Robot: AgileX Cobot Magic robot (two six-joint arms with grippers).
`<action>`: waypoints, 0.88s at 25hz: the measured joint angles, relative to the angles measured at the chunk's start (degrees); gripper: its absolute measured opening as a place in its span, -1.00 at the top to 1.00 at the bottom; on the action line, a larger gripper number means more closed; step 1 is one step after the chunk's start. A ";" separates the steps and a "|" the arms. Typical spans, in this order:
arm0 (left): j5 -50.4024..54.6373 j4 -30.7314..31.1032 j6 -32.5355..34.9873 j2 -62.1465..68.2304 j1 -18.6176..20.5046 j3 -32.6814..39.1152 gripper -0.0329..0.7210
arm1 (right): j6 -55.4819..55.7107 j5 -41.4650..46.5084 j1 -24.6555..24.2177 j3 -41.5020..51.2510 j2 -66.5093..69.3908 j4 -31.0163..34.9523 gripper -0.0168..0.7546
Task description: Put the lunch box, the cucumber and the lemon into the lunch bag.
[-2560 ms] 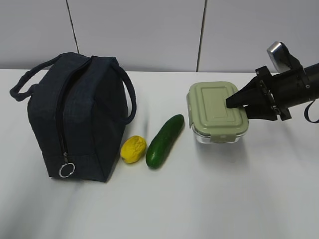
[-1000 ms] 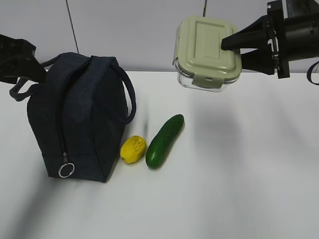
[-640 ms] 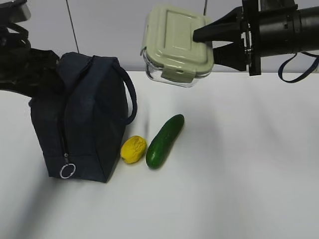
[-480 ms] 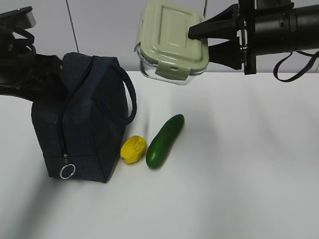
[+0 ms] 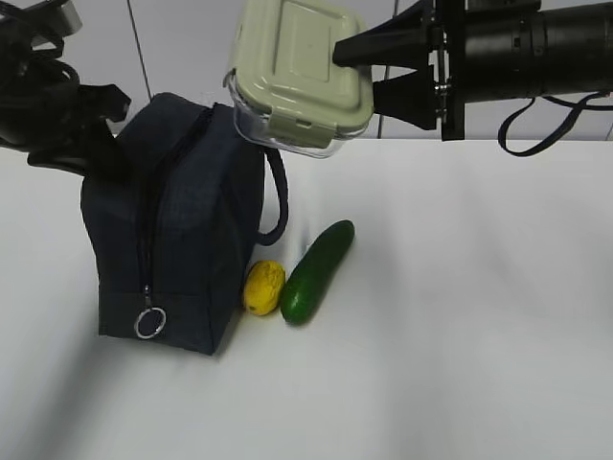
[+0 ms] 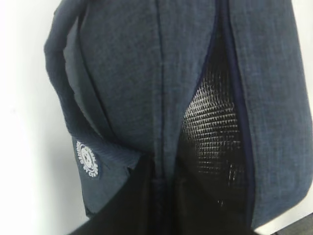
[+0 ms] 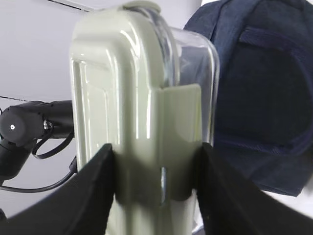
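The navy lunch bag stands at the left with its top zipper open; its ring pull hangs low on the front. My left gripper is shut on the bag's top fabric beside the opening, where dark mesh lining shows. My right gripper is shut on the lunch box, clear with a sage-green lid, and holds it tilted in the air just above the bag's right top edge. It fills the right wrist view. The lemon and the cucumber lie on the table right of the bag.
The white table runs to a pale wall behind. One bag handle loops out over the lemon. The bag's white round logo faces the left wrist camera. The left arm shows beyond the box in the right wrist view.
My right gripper has carried the lunch box up off the table and left to above the bag. My left arm came in, gripped the bag's top and shifted the bag to the right.
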 joint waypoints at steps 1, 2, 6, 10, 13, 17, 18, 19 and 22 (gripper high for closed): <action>0.56 0.00 0.10 0.00 0.00 -0.68 0.85 | -0.11 0.00 0.28 0.00 0.00 0.58 -0.02; 1.26 0.00 0.24 0.00 0.00 -1.22 0.85 | -0.11 0.00 0.68 0.00 0.00 1.01 -0.02; 2.80 0.00 0.51 -0.41 0.00 -2.39 0.86 | -0.11 -0.23 2.77 -1.21 0.00 1.26 -0.02; 2.93 0.00 0.59 -0.41 -0.11 -2.39 0.86 | -0.20 -0.84 5.86 -2.87 0.11 1.65 -0.02; 2.93 0.00 0.73 -0.41 -0.80 -2.39 0.86 | -0.32 -2.92 7.23 -3.11 0.24 1.65 -0.02; 2.31 0.00 0.73 -0.41 -1.78 -2.39 0.86 | -0.32 -4.71 7.85 -3.11 1.85 3.86 -0.02; 2.19 0.00 0.73 -0.41 -1.80 -2.39 0.86 | -0.32 -5.24 7.98 -3.11 2.53 4.55 -0.02; 1.81 0.00 0.73 -0.41 -1.94 -2.39 0.86 | -0.43 -5.81 8.09 -3.11 3.08 5.08 -0.02; 0.99 0.00 0.73 -0.41 -2.04 -2.39 0.86 | -0.54 -6.77 8.21 -3.11 5.07 6.27 -0.02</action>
